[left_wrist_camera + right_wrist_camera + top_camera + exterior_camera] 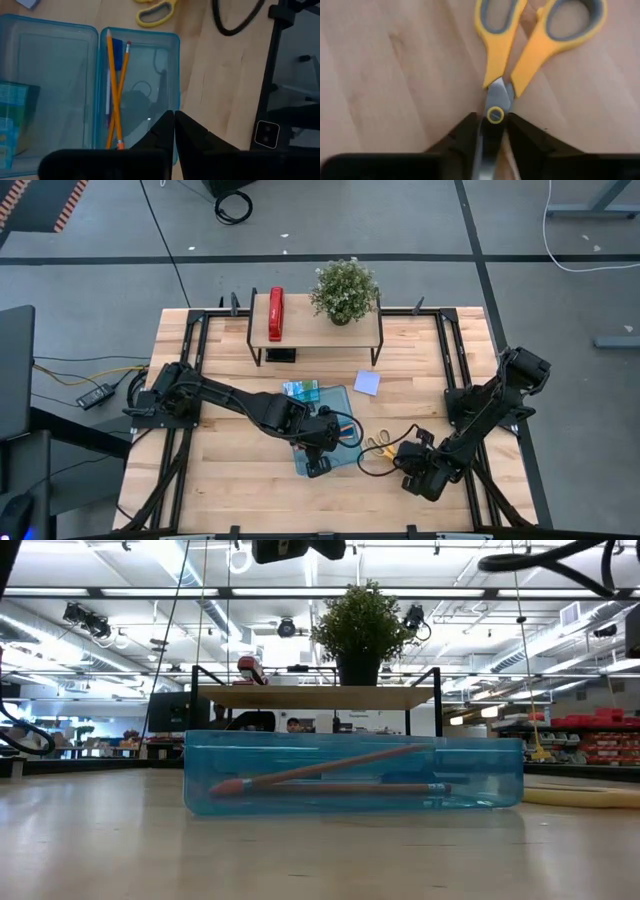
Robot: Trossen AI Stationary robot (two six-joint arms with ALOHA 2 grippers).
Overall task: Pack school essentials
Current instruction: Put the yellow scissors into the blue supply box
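The translucent blue case [325, 428] lies open on the table. Two orange pencils [114, 90] and a blue pen [108, 100] lie in one half, and the green-blue packet [12, 120] rests at the other half. My left gripper [174, 125] is shut and hovers over the case's near edge [318, 465]. The yellow-handled scissors [378, 443] lie flat on the table to the right of the case. My right gripper [495, 135] is at their blades. The lavender sticky-note pad [367, 383] lies on the table beyond them. My right gripper pinches the scissors' blades [495, 107] between its two fingers, right at the pivot screw. The fingers [467, 132] lie along the scissors, coming from the blade end, slanting in from the table's right. The handles [540, 35] point away, and the scissors lie on the table.
A low wooden shelf [315, 330] at the far side carries the red stapler [276, 313] and a potted plant [345, 288]. A black cable [395, 450] on my right arm loops above the table beside the scissors. Bare wood shows on the near side [250, 490].
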